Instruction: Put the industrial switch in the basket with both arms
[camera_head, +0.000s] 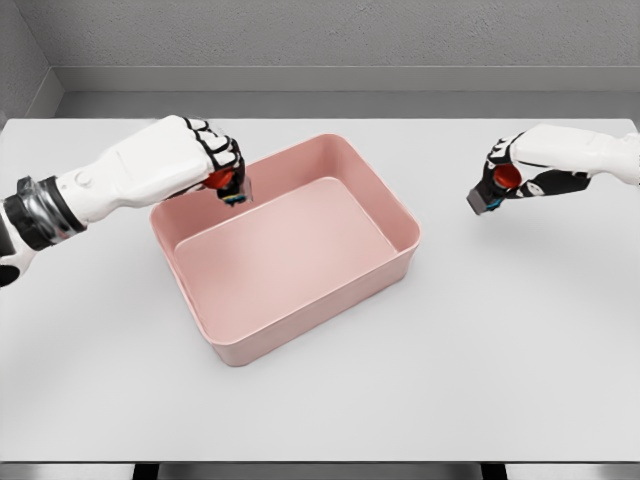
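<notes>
**Both hands loaded, one switch over basket**

Left robot hand (222, 170) grips an industrial switch (230, 186): grey body, red round knob, held above the pink basket (300, 320) at its back-left rim. Right robot hand (505, 180) clamps a second switch (492, 190), same look, above the table (500, 380), well right of the basket.

Left hand (215, 160) at about 10 o'clock covers most of its switch (232, 187), only a red and dark bit peeks out under the fingers. Same deal at 3 o'clock: right hand (515, 172) wraps the other switch (495, 186). Both forearms get cut off by the side edges.
</notes>
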